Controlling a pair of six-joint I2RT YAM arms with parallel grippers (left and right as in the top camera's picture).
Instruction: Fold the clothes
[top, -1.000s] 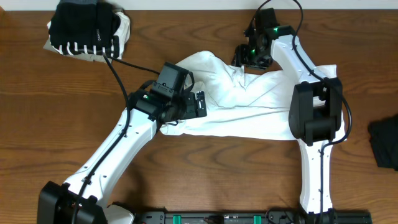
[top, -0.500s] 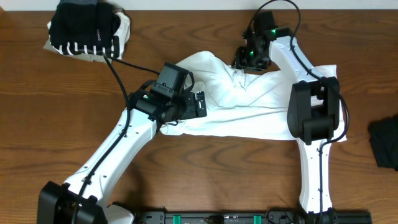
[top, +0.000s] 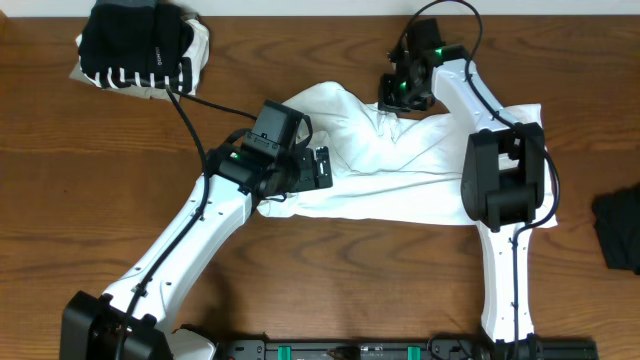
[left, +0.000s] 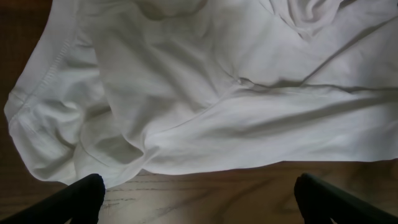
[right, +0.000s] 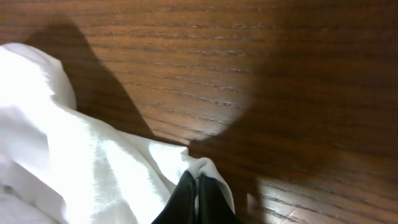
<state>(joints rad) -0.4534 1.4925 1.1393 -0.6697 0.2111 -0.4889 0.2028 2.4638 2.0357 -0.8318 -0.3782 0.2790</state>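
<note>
Far off the white T-shirt's (top: 400, 165) upper left corner sits a stack of clothes (top: 140, 45), black and striped over something pale, well apart from the shirt. The shirt itself lies crumpled across the middle of the table (top: 350, 280), not yet flattened or folded.

Over the shirt's left end my left fingers (left: 84, 196) stand wide apart, holding nothing. The bunched hem and a sleeve-like lump lie just ahead of them.

At the shirt's upper edge my right fingers (right: 189, 199) are pressed together. They look to have only a thin lip of cloth between them, with bare wood just beyond it. Well off the shirt's right end, a dark garment (top: 620, 230) lies at the edge of view.

My worry is that pinch. It seems to take only the very edge, so a quick pull could let the cloth slide out. It may also hold a single layer, and then lifting would peel the shirt open unevenly instead of spreading it.

With my left fingers empty, nothing anchors the shirt's left end. A tug from the right would probably drag the whole heap along and deepen the wrinkles. My right arm also hangs over the shirt's right part and could catch the fabric as I move.
</note>
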